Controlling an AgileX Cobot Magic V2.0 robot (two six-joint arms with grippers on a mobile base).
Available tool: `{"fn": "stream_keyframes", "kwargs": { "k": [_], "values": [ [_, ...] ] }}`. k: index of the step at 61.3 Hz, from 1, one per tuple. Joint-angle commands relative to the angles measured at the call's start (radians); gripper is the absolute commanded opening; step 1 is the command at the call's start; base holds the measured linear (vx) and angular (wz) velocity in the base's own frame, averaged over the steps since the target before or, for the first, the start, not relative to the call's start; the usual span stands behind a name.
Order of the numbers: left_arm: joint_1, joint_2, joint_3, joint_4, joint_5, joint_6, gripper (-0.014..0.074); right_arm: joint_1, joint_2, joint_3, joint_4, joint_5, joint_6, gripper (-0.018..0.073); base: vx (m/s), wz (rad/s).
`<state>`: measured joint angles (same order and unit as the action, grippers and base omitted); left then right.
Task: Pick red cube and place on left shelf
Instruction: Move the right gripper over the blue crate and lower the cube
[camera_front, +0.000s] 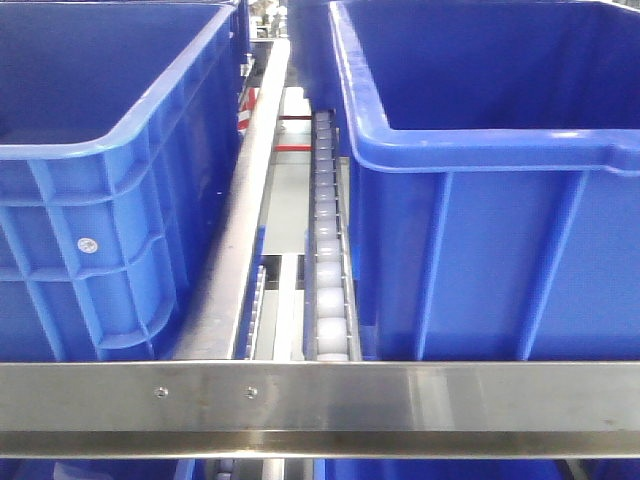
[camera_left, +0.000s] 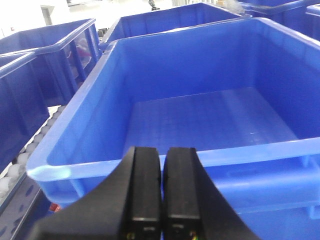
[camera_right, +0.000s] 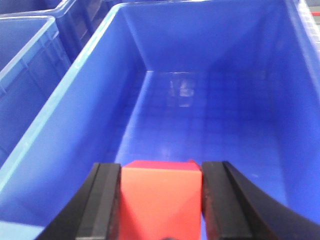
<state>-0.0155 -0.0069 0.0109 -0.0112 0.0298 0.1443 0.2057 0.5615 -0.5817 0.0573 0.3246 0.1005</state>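
Note:
My right gripper (camera_right: 161, 172) is shut on the red cube (camera_right: 161, 200), which fills the gap between the two black fingers. It hangs above the inside of a large blue crate (camera_right: 75, 90), over its near end. My left gripper (camera_left: 163, 160) is shut and empty, with its fingers pressed together, in front of the near rim of another blue crate (camera_left: 115, 165). The left shelf shows in the front view as a steel front rail (camera_front: 400, 395) with two screws and a white roller track (camera_front: 330, 260) between two blue crates. No gripper and no cube show in the front view.
Two big blue crates (camera_front: 110, 150) (camera_front: 500, 170) stand on the rack in the front view, with a steel divider (camera_front: 245, 200) between them. More blue crates (camera_left: 45, 55) stand to the left and behind in the left wrist view. A neighbouring crate (camera_right: 25, 55) lies left of the right gripper.

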Motion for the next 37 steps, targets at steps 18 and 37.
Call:
{"fn": "stream_keyframes", "kwargs": {
  "k": [18,37],
  "values": [
    [-0.005,0.007,0.022,-0.005,-0.091,0.001,0.0106,-0.005,0.002,-0.029,-0.007,-0.084,-0.005,0.0067,0.01,0.05],
    [-0.005,0.007,0.022,-0.005,-0.091,0.001,0.0106,-0.005,0.002,-0.029,-0.007,-0.084,-0.005,0.0067,0.0,0.0]
  ]
}}
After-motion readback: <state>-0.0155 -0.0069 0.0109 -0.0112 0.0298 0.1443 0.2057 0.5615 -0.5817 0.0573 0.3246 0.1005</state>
